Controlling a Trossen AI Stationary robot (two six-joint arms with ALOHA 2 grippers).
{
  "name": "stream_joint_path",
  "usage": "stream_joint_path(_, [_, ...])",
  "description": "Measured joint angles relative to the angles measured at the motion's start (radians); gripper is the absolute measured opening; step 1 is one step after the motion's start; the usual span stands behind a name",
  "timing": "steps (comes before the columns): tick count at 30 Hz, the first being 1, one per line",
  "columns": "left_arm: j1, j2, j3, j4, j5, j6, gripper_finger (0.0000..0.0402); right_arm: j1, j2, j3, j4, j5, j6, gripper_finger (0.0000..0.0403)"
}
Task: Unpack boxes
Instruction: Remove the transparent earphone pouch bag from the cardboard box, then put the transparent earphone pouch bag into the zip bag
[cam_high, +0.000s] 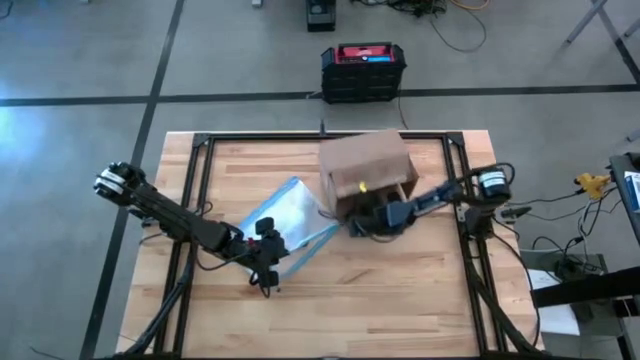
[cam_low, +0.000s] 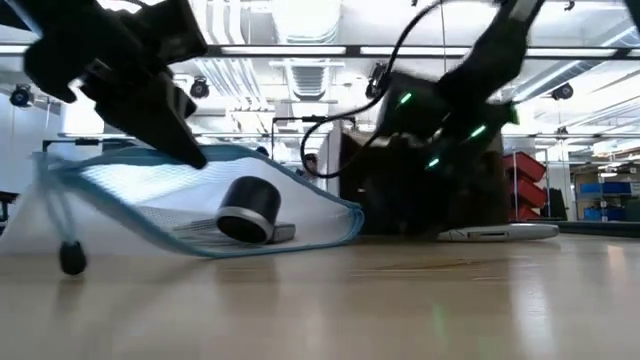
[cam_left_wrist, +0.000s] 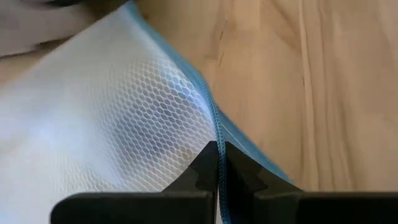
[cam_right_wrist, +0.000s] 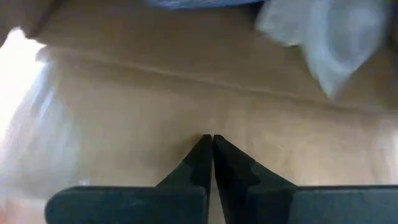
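From above, the cardboard box (cam_high: 366, 172) sits toward the far middle of the table (cam_high: 400, 300), its open side facing the near edge. The right gripper (cam_high: 362, 224) is at that opening, clenched on nothing visible. Left of the box lies a clear mesh pouch (cam_high: 285, 222) with a blue edge; the left gripper (cam_high: 266, 262) is at the pouch's near edge.

At table height, the pouch (cam_low: 200, 205) lies propped up at the left with a dark cylinder (cam_low: 247, 210) inside, and the box (cam_low: 430, 190) stands dark behind the right arm.

The left wrist view shows the left gripper (cam_left_wrist: 217, 163) pinching the pouch's blue zipper seam (cam_left_wrist: 211, 112).

The right wrist view shows the right gripper (cam_right_wrist: 207, 149) closed, tips meeting on bare cardboard (cam_right_wrist: 186, 93), with a crumpled clear wrap (cam_right_wrist: 336, 37) farther inside.

To do this well, the left arm should probably draw the pouch clear of the box by its seam, while the right fingers would need to part before reaching for the wrap.
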Motion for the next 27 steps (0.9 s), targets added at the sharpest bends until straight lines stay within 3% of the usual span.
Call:
stream_joint_path(2, [-0.005,-0.006,0.0,-0.001,0.0,-0.002,0.0,0.048,-0.038,-0.005,-0.063,0.022,0.062,0.0])
stream_joint_path(7, [-0.004,-0.011,0.0,0.005,-0.012,0.042,0.0,0.081,-0.08,-0.004,-0.034,0.106,0.076,0.0])
stream_joint_path(18, [-0.005,-0.012,0.0,-0.008,-0.016,0.024,0.0,0.046,-0.017,-0.018,-0.011,0.194,0.031,0.0])
stream_joint_path(24, [-0.005,-0.015,0.0,-0.076,-0.012,-0.021,0.0,0.037,-0.024,-0.018,-0.087,0.306,0.198,0.0])
stream_joint_path(27, [-0.005,-0.018,0.0,-0.113,-0.004,-0.064,0.0,0.037,-0.052,-0.018,-0.101,0.292,0.19,0.0])
